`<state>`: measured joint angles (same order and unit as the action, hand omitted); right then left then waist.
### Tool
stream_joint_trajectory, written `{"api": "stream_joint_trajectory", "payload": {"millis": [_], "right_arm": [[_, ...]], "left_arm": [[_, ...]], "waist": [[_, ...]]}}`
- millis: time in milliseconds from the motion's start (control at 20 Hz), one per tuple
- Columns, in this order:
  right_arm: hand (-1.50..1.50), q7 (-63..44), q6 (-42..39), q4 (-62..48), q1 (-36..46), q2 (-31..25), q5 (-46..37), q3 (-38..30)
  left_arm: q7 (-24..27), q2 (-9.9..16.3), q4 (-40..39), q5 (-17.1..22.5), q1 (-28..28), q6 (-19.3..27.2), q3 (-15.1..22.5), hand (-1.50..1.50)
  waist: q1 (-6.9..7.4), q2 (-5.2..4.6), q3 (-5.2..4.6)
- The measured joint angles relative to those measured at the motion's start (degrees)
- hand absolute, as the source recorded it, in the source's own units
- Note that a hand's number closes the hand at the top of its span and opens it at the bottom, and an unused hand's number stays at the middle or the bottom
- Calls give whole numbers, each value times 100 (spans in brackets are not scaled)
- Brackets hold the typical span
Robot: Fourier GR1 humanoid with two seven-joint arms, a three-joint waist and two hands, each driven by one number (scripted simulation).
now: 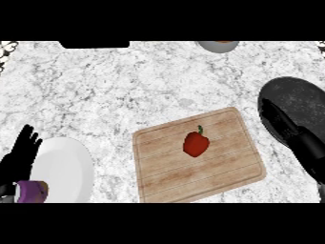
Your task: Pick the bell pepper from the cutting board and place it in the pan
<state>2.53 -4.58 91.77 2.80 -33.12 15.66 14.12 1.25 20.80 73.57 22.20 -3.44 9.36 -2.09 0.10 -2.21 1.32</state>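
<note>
The fingers (276,114) of the right hand (286,125) were straight and close together, holding nothing, stretched over the near edge of the black pan (312,97) at the counter's right, probably because the reach for the pepper had not yet begun. The red bell pepper (197,143) lay near the middle of the wooden cutting board (221,176), well apart from both hands. The left hand (18,153) rested open, fingers up and spread, beside a white plate (70,169) at the lower left, clear of the work.
</note>
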Motion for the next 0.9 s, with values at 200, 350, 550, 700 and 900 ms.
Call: {"api": "stream_joint_trajectory", "payload": {"millis": [200,350,550,700,900], "right_arm": [[150,-94,563,91,416,500,46,-228],[150,-190,1321,176,709,748,-265,-421],[-150,-305,2560,462,291,721,-1494,-291],[-150,-566,3206,980,-428,719,-2339,66],[-150,-1289,3589,1757,-1155,427,-3437,394]], "left_arm": [[-132,57,362,-163,324,98,144,0],[-131,94,638,-258,711,137,260,0],[-146,59,851,-281,845,193,379,0],[-329,42,1065,-304,939,320,477,0],[-517,76,1210,-310,1075,377,550,0]], "waist": [[-1,148,-78],[-64,211,-115],[-234,287,-141],[-288,306,-145],[-234,283,-148]]}}
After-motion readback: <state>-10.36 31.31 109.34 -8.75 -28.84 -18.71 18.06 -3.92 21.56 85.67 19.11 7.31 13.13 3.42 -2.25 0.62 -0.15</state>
